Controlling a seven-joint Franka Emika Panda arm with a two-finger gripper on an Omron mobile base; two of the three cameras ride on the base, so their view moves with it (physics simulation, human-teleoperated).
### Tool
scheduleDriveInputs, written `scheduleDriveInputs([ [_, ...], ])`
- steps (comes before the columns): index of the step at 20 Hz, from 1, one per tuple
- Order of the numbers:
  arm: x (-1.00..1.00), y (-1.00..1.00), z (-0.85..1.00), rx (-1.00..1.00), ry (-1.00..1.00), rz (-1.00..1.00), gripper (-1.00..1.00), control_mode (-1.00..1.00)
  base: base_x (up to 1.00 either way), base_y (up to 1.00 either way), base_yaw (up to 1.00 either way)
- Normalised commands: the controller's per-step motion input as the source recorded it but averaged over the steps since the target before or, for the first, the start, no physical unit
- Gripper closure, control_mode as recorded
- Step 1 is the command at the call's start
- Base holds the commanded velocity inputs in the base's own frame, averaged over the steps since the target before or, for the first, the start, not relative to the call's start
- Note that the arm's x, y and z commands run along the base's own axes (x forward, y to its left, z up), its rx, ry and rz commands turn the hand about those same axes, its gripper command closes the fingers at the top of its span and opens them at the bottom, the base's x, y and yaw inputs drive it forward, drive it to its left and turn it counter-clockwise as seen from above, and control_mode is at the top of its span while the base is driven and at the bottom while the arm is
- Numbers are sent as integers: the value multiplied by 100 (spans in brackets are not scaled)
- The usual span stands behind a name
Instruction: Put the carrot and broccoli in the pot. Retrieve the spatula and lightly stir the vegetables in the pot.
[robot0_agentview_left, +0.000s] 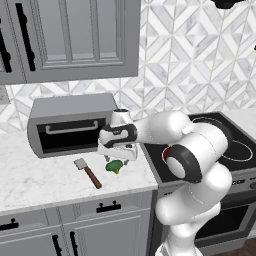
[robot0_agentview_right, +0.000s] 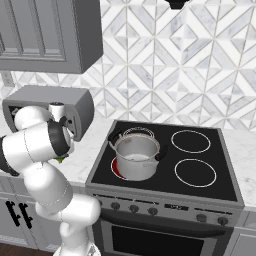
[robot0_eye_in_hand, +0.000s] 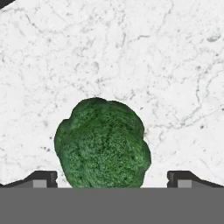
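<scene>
The green broccoli (robot0_eye_in_hand: 103, 142) lies on the white marble counter (robot0_agentview_left: 30, 175), just right of the spatula (robot0_agentview_left: 87, 172) with its grey blade and brown handle. My gripper (robot0_eye_in_hand: 111, 179) hangs straight over the broccoli (robot0_agentview_left: 115, 166), open, with a dark fingertip (robot0_eye_in_hand: 43, 178) on each side of the floret and not touching it. In the left base view the gripper (robot0_agentview_left: 118, 157) sits right above the floret. The steel pot (robot0_agentview_right: 136, 157) stands on the stove's front left burner, to the right of the arm. The carrot is out of view.
A grey toaster oven (robot0_agentview_left: 70, 125) stands on the counter close behind the hand. The black stovetop (robot0_agentview_right: 200, 165) adjoins the counter on the right, and the burner (robot0_agentview_right: 116, 170) under the pot glows red. Wall cabinets (robot0_agentview_left: 60, 35) hang overhead.
</scene>
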Motion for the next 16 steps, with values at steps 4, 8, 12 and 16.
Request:
scheduleDriveInputs([
  [4, -2, 0, -35, 0, 0, -26, -100, -100, 0, 0, 0],
  [8, -2, 4, -41, 2, -3, -25, -100, -100, 0, 0, 0],
  [12, 1, 11, -38, 7, -10, -23, 100, -100, 0, 0, 0],
  [16, 1, 3, -11, 0, 3, -6, 100, -100, 0, 0, 0],
])
